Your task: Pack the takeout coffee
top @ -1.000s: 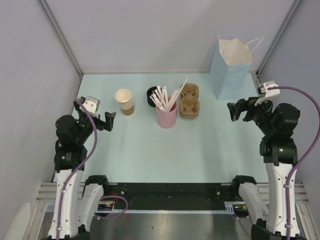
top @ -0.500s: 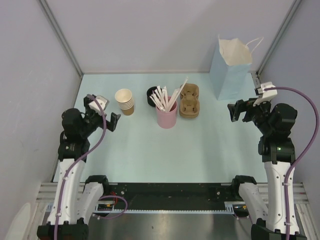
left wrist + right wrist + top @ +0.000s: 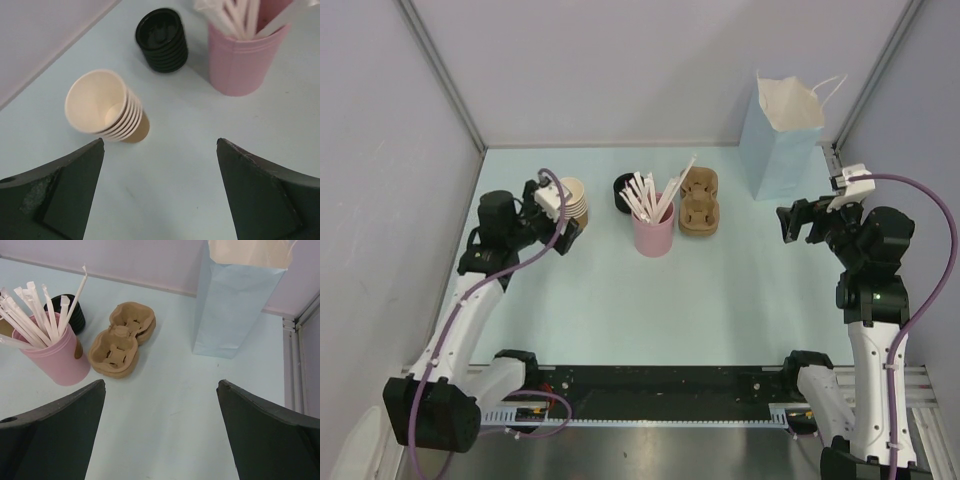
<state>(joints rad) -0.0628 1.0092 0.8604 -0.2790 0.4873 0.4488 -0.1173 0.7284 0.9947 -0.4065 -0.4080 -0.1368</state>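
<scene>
The left gripper (image 3: pixel 570 228) hangs with its jaws spread wide and empty. It is tilted down at the stack of tan cups (image 3: pixel 107 107) just ahead of it, nearer its left finger, as it moves right past them. No single takeout coffee stands apart on the worktop (image 3: pixel 720 290); the only tan cups in view are nested in that stack. Farther ahead sit the black lids (image 3: pixel 161 40), with the pink cup of stirrers (image 3: pixel 245 65) ahead to its right (all probably grouped within this arm's reach). The right gripper (image 3: pixel 160 385), jaws likewise apart and holding nothing, hovers with the blue paper bag (image 3: pixel 235 305) ahead on its right and the pulp carrier (image 3: pixel 122 340) ahead on its left, probably stationed for bagging.
</scene>
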